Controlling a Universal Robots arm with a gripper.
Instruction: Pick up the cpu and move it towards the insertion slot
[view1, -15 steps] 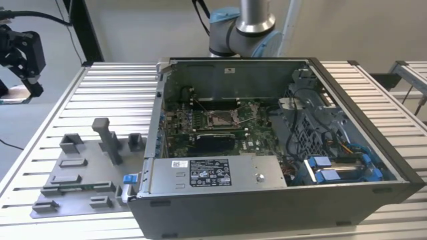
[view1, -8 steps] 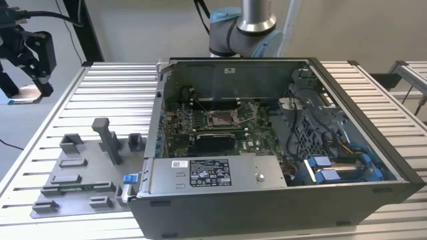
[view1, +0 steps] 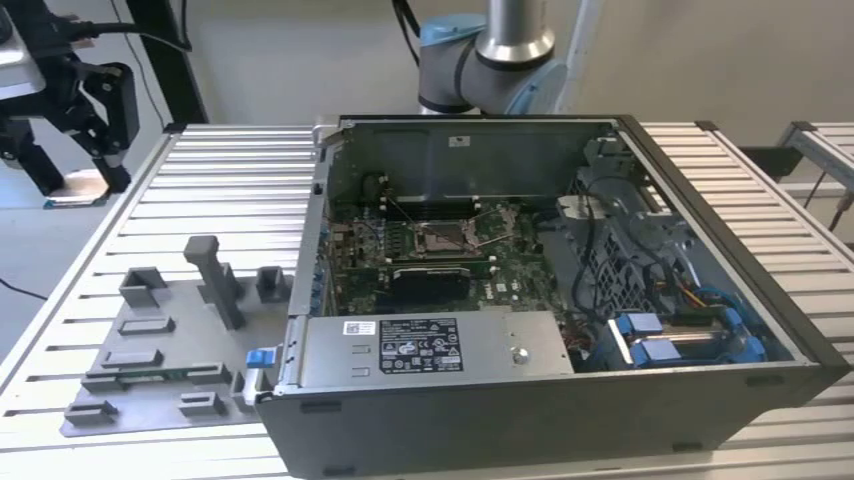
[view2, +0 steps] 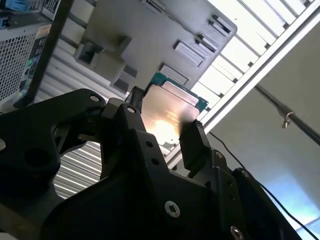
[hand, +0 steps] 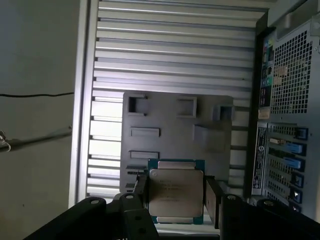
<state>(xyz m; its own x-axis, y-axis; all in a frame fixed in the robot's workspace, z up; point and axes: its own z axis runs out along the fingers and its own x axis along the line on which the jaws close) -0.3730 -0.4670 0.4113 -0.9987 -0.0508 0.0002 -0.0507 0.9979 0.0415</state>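
Exterior looks down, wrist views share fixture (hand: 170, 145)

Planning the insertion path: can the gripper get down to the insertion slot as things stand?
Probably yes: the gripper holds the cpu, the case lies open, and nothing seems to cover the insertion slot, though its walls stand close.

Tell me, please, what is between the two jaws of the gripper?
The cpu lies there, held flat by its two opposite edges between the jaws of the gripper. This shows in both wrist views.
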